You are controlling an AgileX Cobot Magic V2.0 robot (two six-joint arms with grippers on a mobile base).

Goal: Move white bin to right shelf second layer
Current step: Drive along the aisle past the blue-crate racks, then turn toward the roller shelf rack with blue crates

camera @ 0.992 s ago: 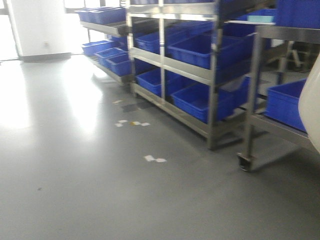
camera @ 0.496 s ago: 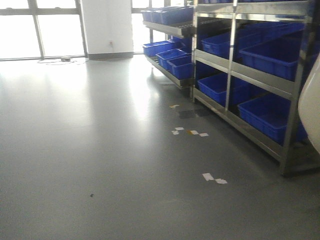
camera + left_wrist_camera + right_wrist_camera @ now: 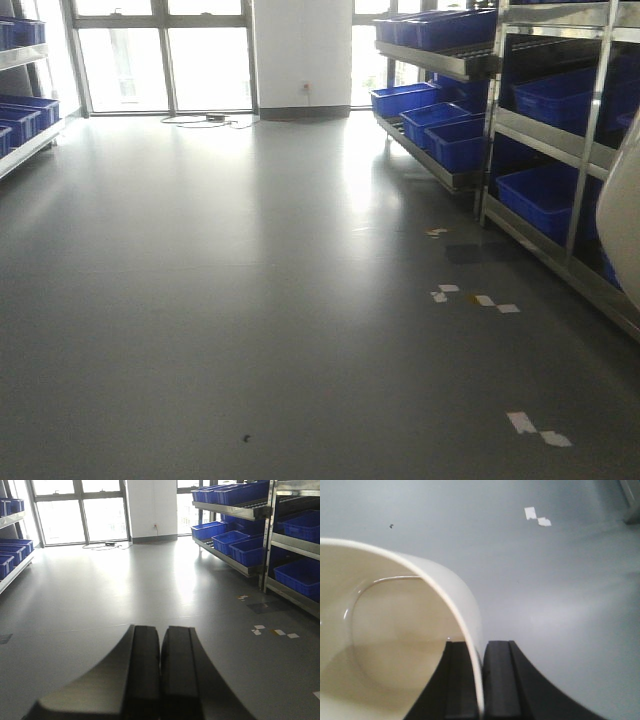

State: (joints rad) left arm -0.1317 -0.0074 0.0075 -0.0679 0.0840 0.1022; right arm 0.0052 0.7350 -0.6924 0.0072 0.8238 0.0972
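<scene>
The white bin (image 3: 395,645) is a glossy cream tub that fills the lower left of the right wrist view, mouth towards the camera. My right gripper (image 3: 480,647) is shut on its rim wall, one finger inside and one outside, and holds it above the grey floor. A strip of the bin's side shows at the right edge of the front view (image 3: 624,230). My left gripper (image 3: 161,632) is shut and empty, held out over the floor. I cannot make out any rack level with white rollers in these views.
Steel racks (image 3: 590,140) holding blue crates (image 3: 545,195) line the right side. A lower sloping rack (image 3: 440,150) stands further back. Another shelf with blue crates (image 3: 20,115) is at the far left. Windows (image 3: 160,60) and a white pillar are at the back. Paper scraps (image 3: 480,298) lie on the floor.
The front view has swung left: the racks have slid towards the right edge, and the windows and the left shelf have come into sight. The bin stays at the right edge.
</scene>
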